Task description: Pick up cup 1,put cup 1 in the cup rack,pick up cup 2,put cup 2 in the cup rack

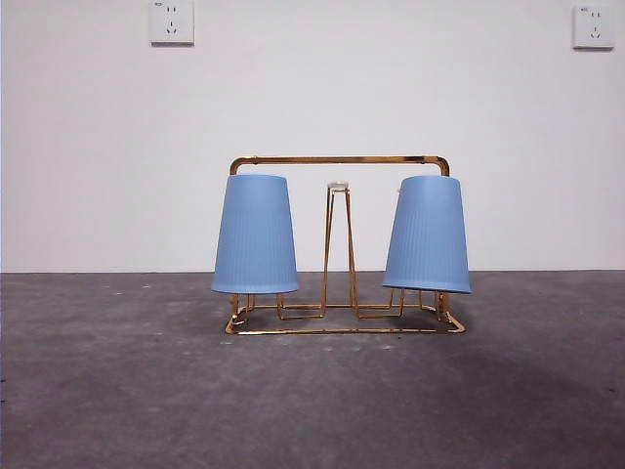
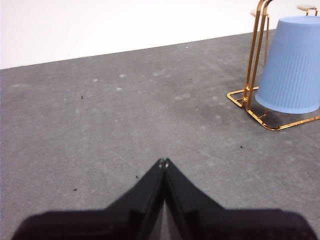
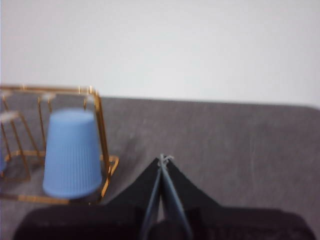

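Observation:
The gold wire cup rack (image 1: 342,327) stands mid-table with its arched handle frame on top. Two ribbed blue cups hang upside down on its pegs: one on the left (image 1: 256,234), one on the right (image 1: 428,234), the right one slightly tilted. A bare white-tipped peg (image 1: 338,186) rises between them. My left gripper (image 2: 163,161) is shut and empty, held above the table, well away from the rack's left end (image 2: 248,95) and its cup (image 2: 292,65). My right gripper (image 3: 164,159) is shut and empty, off the rack's right end (image 3: 100,145), well away from the other cup (image 3: 71,152).
A white wall with two sockets (image 1: 172,21) (image 1: 594,26) closes the back. Grey tabletop (image 1: 117,391) spreads around the rack. Neither arm shows in the front view.

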Controlling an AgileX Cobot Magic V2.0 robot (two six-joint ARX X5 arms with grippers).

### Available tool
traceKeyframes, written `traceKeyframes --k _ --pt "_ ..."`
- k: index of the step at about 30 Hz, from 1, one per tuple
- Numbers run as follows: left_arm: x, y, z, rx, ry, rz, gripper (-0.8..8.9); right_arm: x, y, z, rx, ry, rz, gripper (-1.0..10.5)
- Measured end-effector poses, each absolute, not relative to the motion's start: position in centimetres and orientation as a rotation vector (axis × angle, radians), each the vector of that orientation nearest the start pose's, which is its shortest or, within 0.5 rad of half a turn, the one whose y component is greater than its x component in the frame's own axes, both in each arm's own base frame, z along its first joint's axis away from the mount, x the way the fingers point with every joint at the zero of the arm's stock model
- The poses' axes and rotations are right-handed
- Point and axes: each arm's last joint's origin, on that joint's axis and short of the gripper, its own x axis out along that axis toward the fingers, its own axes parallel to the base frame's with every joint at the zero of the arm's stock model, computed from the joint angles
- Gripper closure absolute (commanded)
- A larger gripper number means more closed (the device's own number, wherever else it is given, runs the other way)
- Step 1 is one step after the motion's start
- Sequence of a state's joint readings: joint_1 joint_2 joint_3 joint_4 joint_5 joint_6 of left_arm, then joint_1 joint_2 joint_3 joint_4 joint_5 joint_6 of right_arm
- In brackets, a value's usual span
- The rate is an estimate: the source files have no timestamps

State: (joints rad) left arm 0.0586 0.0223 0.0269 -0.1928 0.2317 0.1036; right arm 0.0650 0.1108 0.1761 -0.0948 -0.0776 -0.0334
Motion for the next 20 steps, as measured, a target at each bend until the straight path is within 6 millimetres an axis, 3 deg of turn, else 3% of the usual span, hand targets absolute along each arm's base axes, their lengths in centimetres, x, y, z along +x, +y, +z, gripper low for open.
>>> traceKeyframes --k 4,11,20 --pt "9.5 -0.1 15.3 0.076 0.177 -0.182 8.17 9.4 0.8 17.8 -0.012 0.050 0.143 9.5" --pt "9.5 -0.1 15.3 0.075 0.178 -0.182 8.17 9.5 0.7 15.4 0.005 0.163 0.097 9.5" --pt "9.6 -0.1 15.2 0.074 0.188 -0.182 8.17 9.5 0.7 15.3 0.008 0.174 0.086 9.5"
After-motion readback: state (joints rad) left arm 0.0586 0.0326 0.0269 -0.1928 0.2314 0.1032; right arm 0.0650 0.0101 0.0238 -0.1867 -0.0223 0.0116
